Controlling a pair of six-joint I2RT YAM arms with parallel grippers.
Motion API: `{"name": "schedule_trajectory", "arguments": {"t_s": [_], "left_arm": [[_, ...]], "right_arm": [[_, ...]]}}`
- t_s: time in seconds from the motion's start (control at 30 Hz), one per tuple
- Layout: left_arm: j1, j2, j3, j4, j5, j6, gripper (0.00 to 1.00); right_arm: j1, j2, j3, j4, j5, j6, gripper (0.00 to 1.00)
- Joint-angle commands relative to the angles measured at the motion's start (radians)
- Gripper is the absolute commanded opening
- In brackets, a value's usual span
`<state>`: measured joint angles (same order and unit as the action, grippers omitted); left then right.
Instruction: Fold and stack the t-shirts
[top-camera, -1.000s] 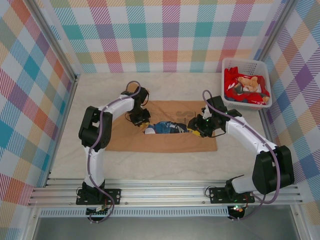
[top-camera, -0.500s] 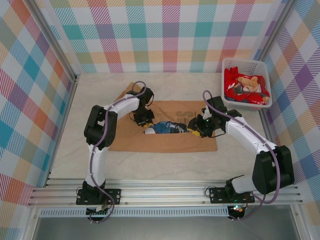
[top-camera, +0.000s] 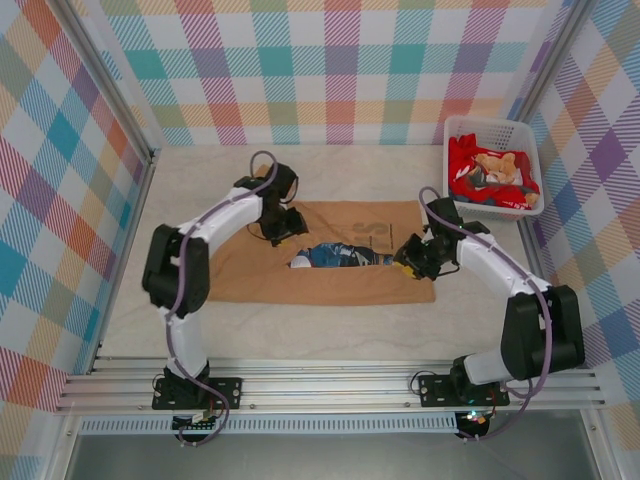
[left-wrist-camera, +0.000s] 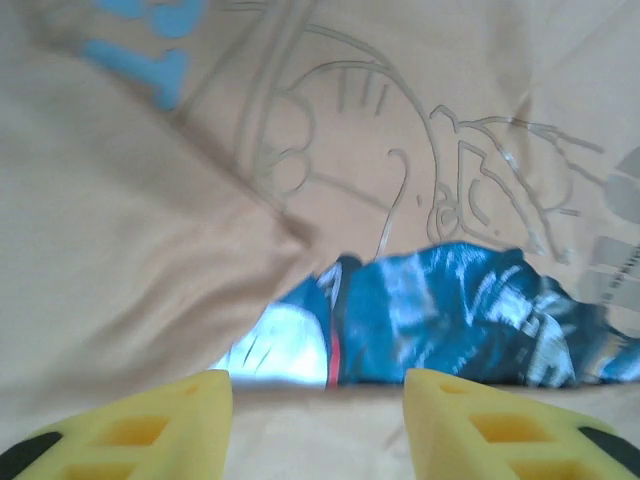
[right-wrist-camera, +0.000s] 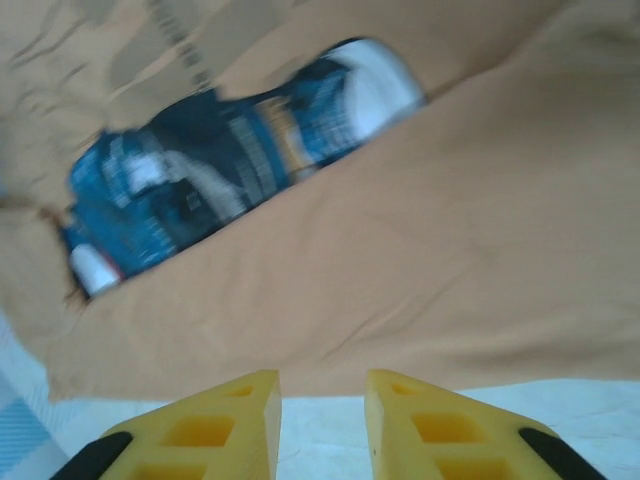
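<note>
Table (top-camera: 200, 330): tan t-shirt (top-camera: 330, 285) lies flat at centre, near hem folded up. Basket (top-camera: 455, 130) at far right holds red shirts (top-camera: 466, 160).
Left gripper (top-camera: 287, 226) spread, empty, over shirt's upper left. Right gripper (top-camera: 405, 262) spread, empty, at right edge.
Blue print (top-camera: 335, 255) shows in gap.
Step, judged: mid-fold, between grasps.
Next: pinch side edges, fold inward.
Since half second ago: right gripper shifted right, left elbow swung outward.

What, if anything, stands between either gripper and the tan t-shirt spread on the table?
Nothing visible does. The left gripper hangs over the tan t-shirt by its blue print; the right gripper is near its right edge. The white basket stands apart, far right.
</note>
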<state>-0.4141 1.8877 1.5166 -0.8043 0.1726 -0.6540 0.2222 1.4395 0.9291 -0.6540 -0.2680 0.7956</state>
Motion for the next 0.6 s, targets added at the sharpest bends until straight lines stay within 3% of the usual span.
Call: {"name": "schedule_trajectory", "arguments": {"t_s": [0.0, 0.2, 0.3, 0.57], "left_arm": [[0.109, -0.084, -0.144, -0.025, -0.011, -0.070, 0.43], [0.266, -0.171, -0.334, 0.014, -0.009, -0.066, 0.31], [0.322, -0.178, -0.385, 0.036, -0.003, -0.051, 0.25], [0.369, -0.123, -0.441, 0.038, -0.094, 0.003, 0.23]], "right_arm": [[-0.004, 0.071, 0.027, -0.051, 0.076, 0.024, 0.25], [-0.050, 0.196, 0.113, -0.102, 0.196, 0.014, 0.25], [-0.063, 0.252, 0.155, -0.096, 0.219, -0.002, 0.17], [-0.081, 0.349, 0.198, -0.177, 0.240, -0.016, 0.12]]}}
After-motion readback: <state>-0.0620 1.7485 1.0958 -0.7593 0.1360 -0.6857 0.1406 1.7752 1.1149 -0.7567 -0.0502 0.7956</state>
